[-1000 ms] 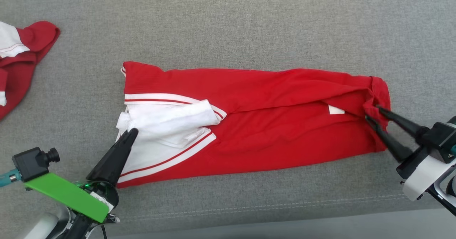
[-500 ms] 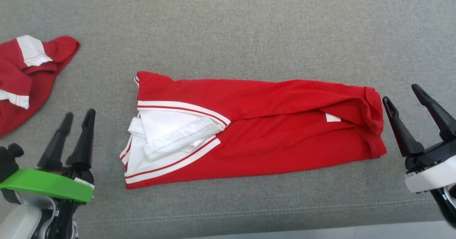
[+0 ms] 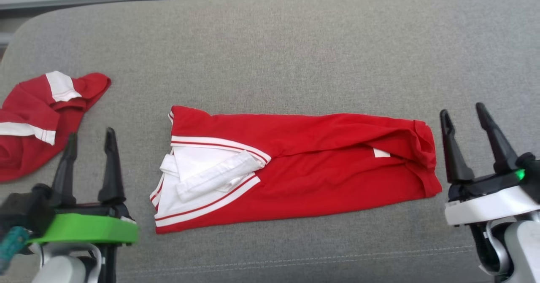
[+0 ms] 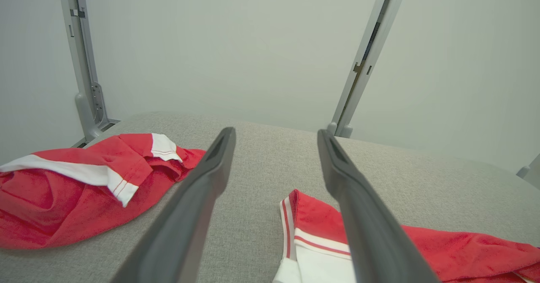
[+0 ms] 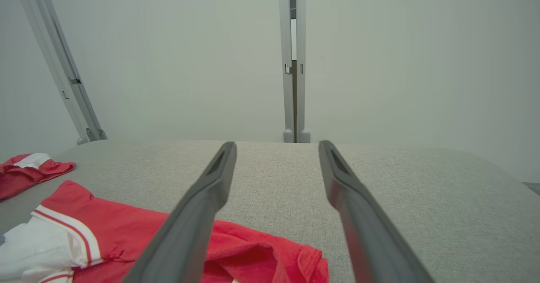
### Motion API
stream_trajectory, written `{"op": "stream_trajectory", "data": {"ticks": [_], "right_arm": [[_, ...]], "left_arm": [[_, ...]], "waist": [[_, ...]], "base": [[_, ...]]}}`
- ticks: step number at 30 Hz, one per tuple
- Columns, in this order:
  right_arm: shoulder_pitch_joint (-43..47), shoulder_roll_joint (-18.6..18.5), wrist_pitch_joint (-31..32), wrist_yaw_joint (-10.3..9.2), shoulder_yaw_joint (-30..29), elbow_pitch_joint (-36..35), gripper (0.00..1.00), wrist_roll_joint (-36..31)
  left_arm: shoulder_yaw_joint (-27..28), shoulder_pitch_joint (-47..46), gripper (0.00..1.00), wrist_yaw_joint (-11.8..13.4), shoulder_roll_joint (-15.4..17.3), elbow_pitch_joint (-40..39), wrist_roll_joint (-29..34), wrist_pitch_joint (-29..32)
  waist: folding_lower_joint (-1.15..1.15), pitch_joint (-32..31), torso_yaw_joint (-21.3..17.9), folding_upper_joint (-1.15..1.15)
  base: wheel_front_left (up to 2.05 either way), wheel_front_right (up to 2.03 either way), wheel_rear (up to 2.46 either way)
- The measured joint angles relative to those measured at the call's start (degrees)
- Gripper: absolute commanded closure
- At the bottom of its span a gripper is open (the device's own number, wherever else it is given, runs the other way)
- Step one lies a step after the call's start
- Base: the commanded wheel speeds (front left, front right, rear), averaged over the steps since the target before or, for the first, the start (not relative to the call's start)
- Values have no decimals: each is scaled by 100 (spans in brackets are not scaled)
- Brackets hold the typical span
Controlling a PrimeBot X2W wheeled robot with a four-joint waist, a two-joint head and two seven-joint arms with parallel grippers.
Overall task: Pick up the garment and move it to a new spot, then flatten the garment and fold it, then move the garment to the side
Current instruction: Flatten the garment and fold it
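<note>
The garment [image 3: 303,165] is a red shirt with a white collar and white-and-red stripes, folded into a long strip across the middle of the grey cushion [image 3: 270,55]. Its collar end points left, its hem end right. My left gripper [image 3: 90,136] stands open to the left of the collar end, apart from the cloth, fingers pointing away from me. To the right of the hem end my right gripper [image 3: 463,113] is open too and holds nothing. The left wrist view shows the collar end [image 4: 303,241] between and below the open fingers [image 4: 202,190]. In the right wrist view the hem end [image 5: 270,253] lies low and left.
A second red and white garment [image 3: 38,118] lies crumpled at the cushion's left edge, also seen in the left wrist view [image 4: 71,190]. Grey metal posts [image 5: 294,63] and a pale wall stand behind the cushion. A seam [image 3: 295,257] runs along the cushion's near edge.
Both grippers let go of the garment's ends, opened and drew back to its sides. The camera tilted up, so the whole picture shifted down; the cushion's far edge now shows.
</note>
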Motion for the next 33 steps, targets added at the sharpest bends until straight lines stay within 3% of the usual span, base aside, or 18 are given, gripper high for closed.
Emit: {"op": "stream_trajectory", "data": {"ticks": [5, 11, 20, 33], "right_arm": [[25, 263, -1, 0, 88, 236, 0, -215], [189, 519, 0, 0, 166, 546, 0, -325], [708, 777, 0, -1, 198, 804, 0, -463], [783, 817, 0, 0, 155, 823, 0, -489]], "left_arm": [[-187, 110, 0, 203, -105, 58, 509, 0], [-254, 264, 0, 219, -396, 334, 887, 0], [-294, 577, 0, 15, -756, 765, 1298, 0], [-110, 636, 0, -180, -912, 923, 1569, 0]], "waist": [[0, -250, -10, 0], [0, -513, -14, 0], [0, -947, 10, 0], [0, -980, 11, 0]], "base": [[0, 0, 0], [0, 0, 0], [0, 0, 0], [0, 0, 0]]}}
